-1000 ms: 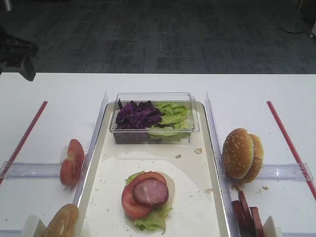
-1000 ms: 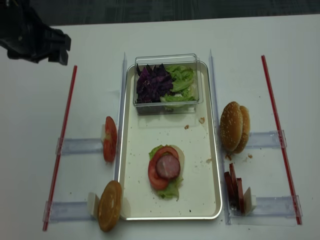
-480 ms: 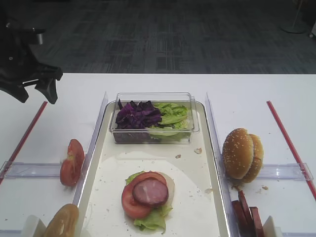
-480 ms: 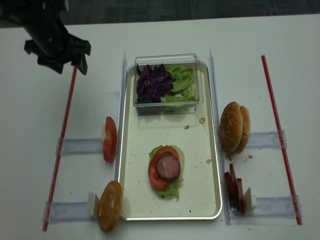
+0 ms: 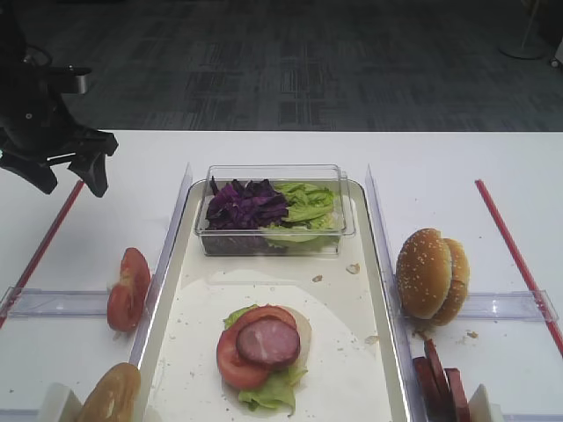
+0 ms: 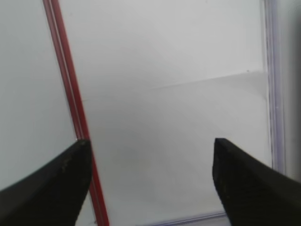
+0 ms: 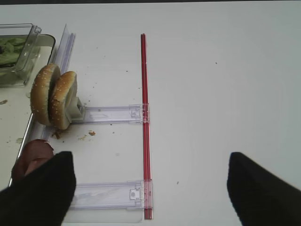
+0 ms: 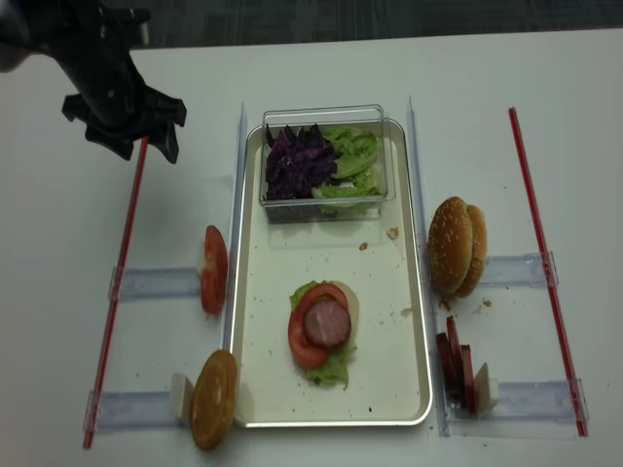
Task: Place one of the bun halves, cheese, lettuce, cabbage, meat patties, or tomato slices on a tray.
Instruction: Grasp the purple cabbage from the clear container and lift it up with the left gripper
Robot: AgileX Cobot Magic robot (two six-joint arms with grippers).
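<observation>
Tray (image 8: 414, 321) center of table, cream floor crumbed, held stack: lettuce, tomato slice (image 8: 300, 341), meat patty (image 8: 327, 323). Left gripper (image 8: 139, 146) jaws apart, empty. Right gripper (image 7: 150, 181) spread wide, only wrist view showed it.

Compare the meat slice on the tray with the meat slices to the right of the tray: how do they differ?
The meat slice on the tray lies flat on a tomato slice; the meat slices right of the tray stand on edge in a holder. The first is alone; the others form a row of several. Both are pinkish-brown with darker edges.
</observation>
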